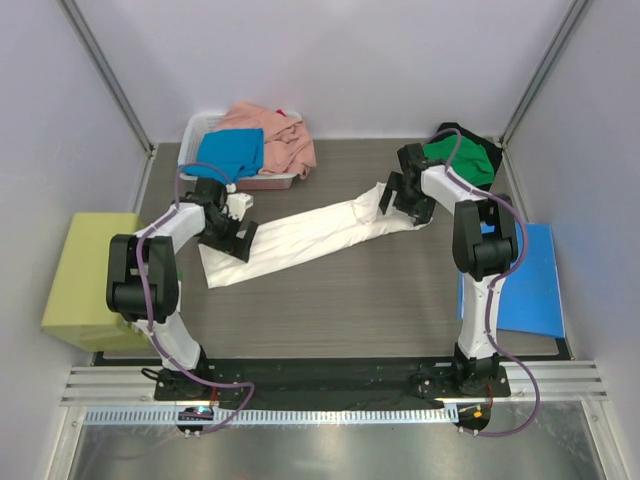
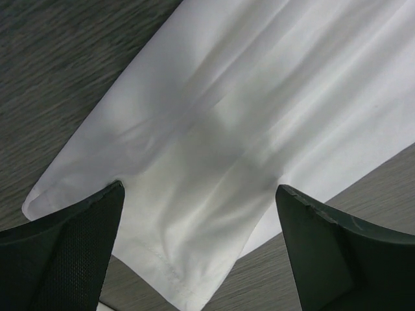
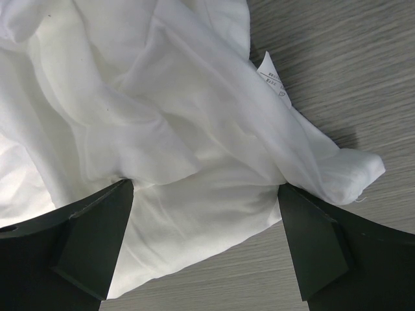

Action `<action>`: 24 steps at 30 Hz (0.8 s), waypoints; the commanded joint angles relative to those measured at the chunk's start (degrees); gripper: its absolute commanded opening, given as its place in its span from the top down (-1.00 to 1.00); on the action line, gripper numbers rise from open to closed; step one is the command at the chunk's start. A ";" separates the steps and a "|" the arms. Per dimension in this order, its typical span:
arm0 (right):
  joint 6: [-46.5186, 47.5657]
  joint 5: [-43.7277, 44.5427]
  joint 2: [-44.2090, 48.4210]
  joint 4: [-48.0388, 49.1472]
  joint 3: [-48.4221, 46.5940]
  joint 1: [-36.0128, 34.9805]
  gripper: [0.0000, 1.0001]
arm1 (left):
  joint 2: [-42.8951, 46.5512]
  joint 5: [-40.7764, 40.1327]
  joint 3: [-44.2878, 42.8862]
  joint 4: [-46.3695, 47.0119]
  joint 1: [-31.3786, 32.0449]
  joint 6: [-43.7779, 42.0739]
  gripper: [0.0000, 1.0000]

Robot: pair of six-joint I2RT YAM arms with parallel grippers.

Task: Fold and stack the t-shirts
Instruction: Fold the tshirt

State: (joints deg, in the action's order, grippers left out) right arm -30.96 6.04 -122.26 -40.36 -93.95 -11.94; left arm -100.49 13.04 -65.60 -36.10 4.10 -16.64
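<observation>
Across the middle of the bench (image 1: 330,310) the white t-shirt (image 1: 300,235) lies drawn out as a long narrow band, its long axis running from near left to far right. The left jaws hang spread wide over the near-left end, one finger on each side of the smooth cloth just short of the stitched hem (image 2: 170,269). The right jaws, equally spread, sit over the bunched, crumpled far-right end, close to the care label (image 3: 271,79). Neither pair pinches anything; whether the fingertips touch the cloth I cannot tell. Each arm is plainly nearer its own end, so the band lies straight between them, and a fold end over end would need both to close together. The other shirts wait apart: salmon pink t-shirt (image 1: 280,140) and bright blue t-shirt (image 1: 230,152) in the basket (image 1: 193,130) far left, green t-shirt (image 1: 455,155) far right.
</observation>
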 commanded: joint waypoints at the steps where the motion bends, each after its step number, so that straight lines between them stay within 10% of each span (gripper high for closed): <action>1: -0.24 -2.97 -2.46 0.99 -1.23 -0.80 -1.00 | -0.41 -3.19 2.49 2.70 -0.06 -1.28 -0.99; 24: 1.17 -2.44 -19.51 -10.44 -30.32 -0.27 -0.99 | -1.73 4.89 6.01 -5.73 16.73 3.11 -0.99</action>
State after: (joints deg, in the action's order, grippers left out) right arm -30.04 4.99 -137.78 -49.52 -120.55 -12.25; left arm -98.98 9.50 -60.84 -35.83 17.47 -15.38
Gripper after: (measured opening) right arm 0.996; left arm 0.996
